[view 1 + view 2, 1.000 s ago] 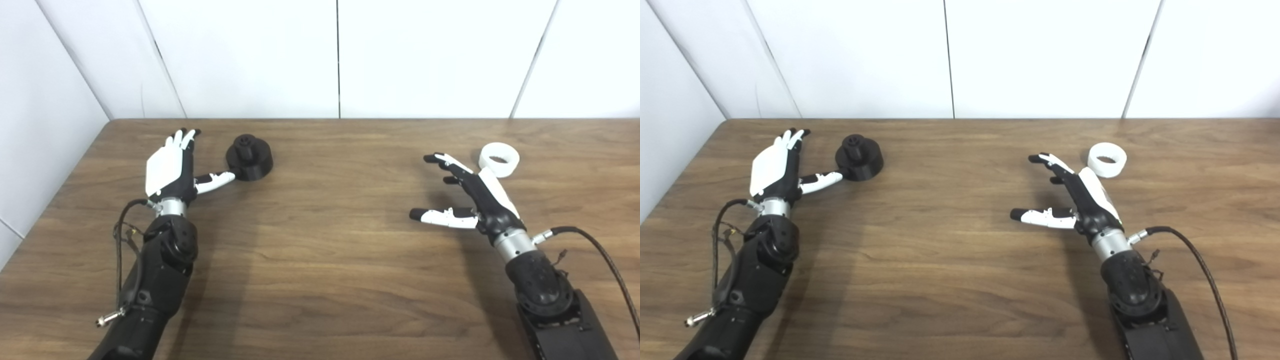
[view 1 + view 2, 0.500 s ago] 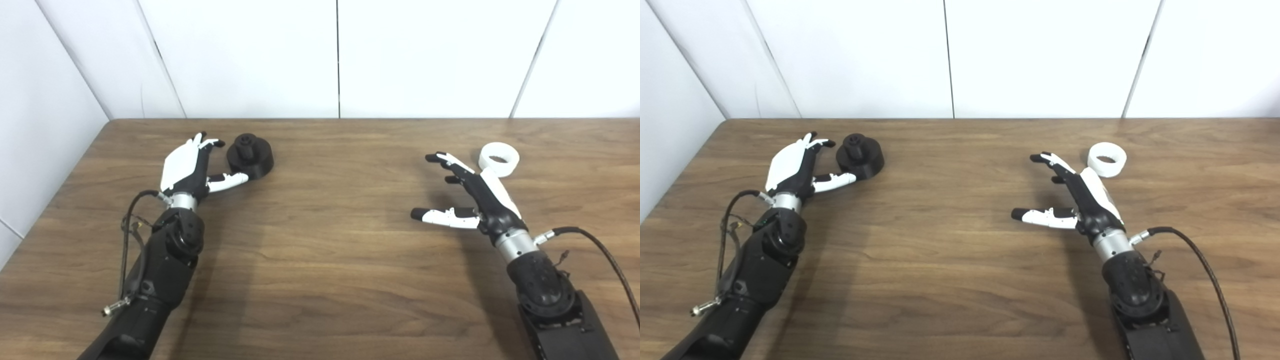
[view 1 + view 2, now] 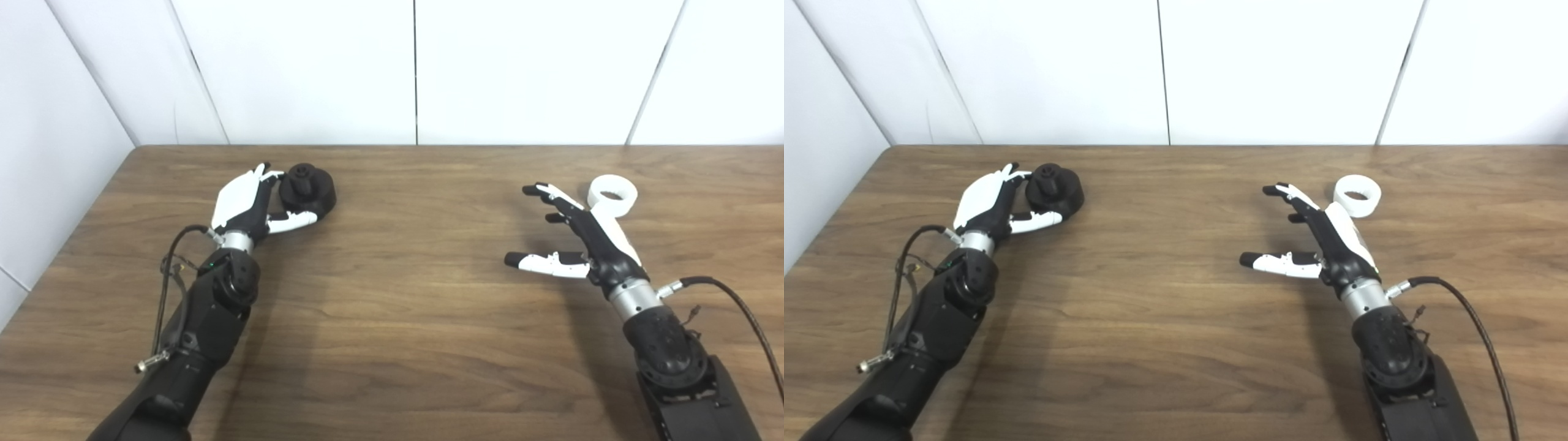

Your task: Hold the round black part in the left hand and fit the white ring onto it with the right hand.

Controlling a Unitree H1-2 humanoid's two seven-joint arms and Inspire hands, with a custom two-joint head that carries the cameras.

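Note:
The round black part [image 3: 310, 190] sits on the wooden table [image 3: 392, 306] at the far left. It has a small raised hub on top. My left hand [image 3: 248, 205] is open right beside it: the fingers reach its left edge and the thumb lies along its near side. I cannot tell if they touch it. The white ring [image 3: 612, 195] lies flat on the table at the far right. My right hand [image 3: 582, 236] is open and empty, fingers spread, just left of and nearer than the ring. It also shows in the right eye view [image 3: 1326, 236].
White wall panels [image 3: 416, 67] stand behind the table's back edge and along its left side. A black cable [image 3: 744, 312] runs from my right wrist across the table's right part. A cable loop hangs at my left forearm [image 3: 171, 275].
My left hand has moved right to the black part, and its fingers and thumb have come around the part's left and near sides. My right hand has barely moved.

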